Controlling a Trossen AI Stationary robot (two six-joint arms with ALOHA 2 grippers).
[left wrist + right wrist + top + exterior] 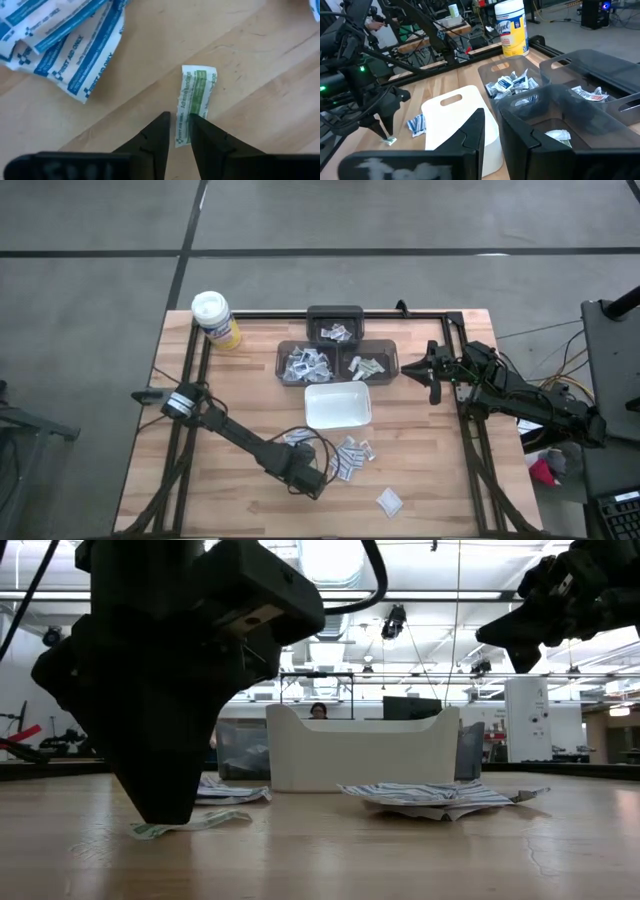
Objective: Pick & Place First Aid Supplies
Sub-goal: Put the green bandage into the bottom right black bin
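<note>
We see the left gripper (179, 131) closing on a green-printed white paper packet (194, 98) near the white rectangular tray (337, 406).

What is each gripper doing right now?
Left gripper: closing on the small green-printed paper packet.
Right gripper: shut, holding nothing.

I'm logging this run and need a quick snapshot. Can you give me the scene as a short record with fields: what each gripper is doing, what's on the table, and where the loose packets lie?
left gripper: down at the table, fingers astride one end of a green-printed packet
right gripper: raised beside the dark bins, holding nothing visible
loose packets: blue-printed pile in front of the white tray; one lone packet nearer the table's front edge
bins: three, each with packets inside
other: yellow canister at the back left corner
</note>
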